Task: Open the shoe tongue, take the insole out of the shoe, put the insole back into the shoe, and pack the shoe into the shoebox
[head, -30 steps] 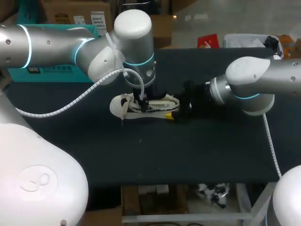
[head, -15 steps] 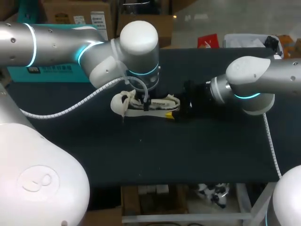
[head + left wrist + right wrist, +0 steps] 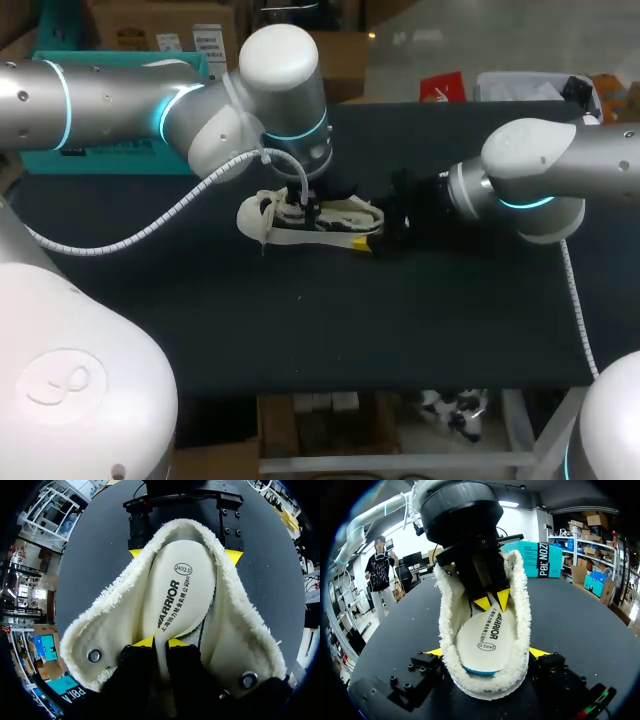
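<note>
The left gripper [image 3: 160,642] has its yellow tips pinched on the edge of the cream oval foam insole [image 3: 177,590], which lies inside the white fleece-lined shoe [image 3: 235,630]. At the shoe's three o'clock in the head view, the right gripper [image 3: 487,652] clamps the heel from both sides, mid black table [image 3: 400,320].

Cream fleece lining on the shoe [image 3: 310,222]; insole [image 3: 177,595] off-white — black print, blue heel edge. Table [image 3: 400,320] black; left arm [image 3: 120,95] and right arm [image 3: 580,160] silver-white — cyan rings.
</note>
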{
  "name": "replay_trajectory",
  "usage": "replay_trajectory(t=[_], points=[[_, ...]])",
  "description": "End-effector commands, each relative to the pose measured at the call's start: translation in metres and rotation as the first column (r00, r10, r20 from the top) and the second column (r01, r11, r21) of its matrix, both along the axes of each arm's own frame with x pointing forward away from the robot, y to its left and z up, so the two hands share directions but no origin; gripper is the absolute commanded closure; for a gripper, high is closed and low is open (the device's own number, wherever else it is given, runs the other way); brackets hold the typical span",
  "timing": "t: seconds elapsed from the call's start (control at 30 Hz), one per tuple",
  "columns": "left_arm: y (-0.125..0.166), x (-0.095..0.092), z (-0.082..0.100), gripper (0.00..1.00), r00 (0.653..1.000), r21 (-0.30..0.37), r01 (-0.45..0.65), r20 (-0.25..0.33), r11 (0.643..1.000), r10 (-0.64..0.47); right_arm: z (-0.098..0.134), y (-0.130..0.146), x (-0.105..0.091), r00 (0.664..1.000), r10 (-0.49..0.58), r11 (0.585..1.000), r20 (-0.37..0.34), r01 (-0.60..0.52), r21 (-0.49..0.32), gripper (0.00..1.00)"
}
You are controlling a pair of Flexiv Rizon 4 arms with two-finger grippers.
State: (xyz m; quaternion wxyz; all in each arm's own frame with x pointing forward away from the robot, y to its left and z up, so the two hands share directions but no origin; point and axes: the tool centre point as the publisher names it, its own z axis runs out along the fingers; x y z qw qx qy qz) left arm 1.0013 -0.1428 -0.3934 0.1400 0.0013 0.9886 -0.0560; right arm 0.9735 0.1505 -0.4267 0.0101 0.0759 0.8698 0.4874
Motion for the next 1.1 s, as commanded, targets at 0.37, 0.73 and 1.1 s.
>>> replay_trajectory(t=[0.37, 0.73, 1.1], points=[[-0.017, -0.015, 0.032, 1.0, 0.994, -0.139, 0.087, -0.054, 0.987, -0.095, -0.003, 0.002, -0.004, 1.0, 0.008, 1.0, -0.001, -0.008, 0.003, 1.0], [-0.026, -0.039, 0.056, 1.0, 0.992, -0.199, 0.051, -0.099, 0.979, -0.072, -0.003, 0.002, -0.004, 1.0, 0.008, 1.0, -0.001, -0.008, 0.003, 1.0], [-0.018, -0.039, 0.071, 1.0, 0.976, -0.336, -0.008, -0.206, 0.942, -0.065, -0.003, 0.002, -0.004, 1.0, 0.008, 1.0, -0.001, -0.008, 0.003, 1.0]])
